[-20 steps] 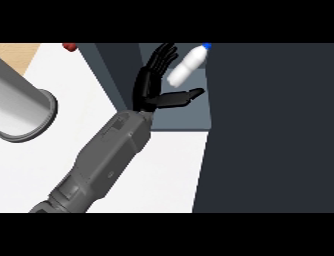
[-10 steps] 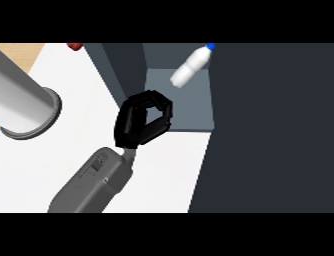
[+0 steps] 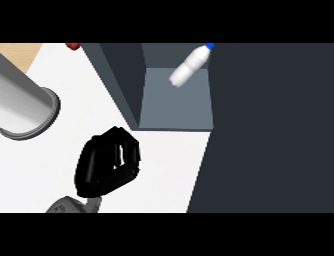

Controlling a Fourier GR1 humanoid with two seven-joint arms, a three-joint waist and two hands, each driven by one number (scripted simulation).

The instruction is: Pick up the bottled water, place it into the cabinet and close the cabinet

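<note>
Black fingers (image 3: 120,150) of the left hand (image 3: 105,170) are curled together over the white counter (image 3: 166,160), holding nothing. Beyond the fingertips, well apart, the bottled water (image 3: 190,65) lies tilted inside the open cabinet (image 3: 177,107).

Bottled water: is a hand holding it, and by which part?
Nothing is held. The left hand is curled and empty; the bottled water lies in the cabinet, apart from it.

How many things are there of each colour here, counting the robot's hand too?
White: 1, the bottled water, lying in the cabinet
Grey: 2, the cylinder and the cabinet
Black: 1, the hand
Red: 1, a small thing at the far edge
Total: 5
</note>
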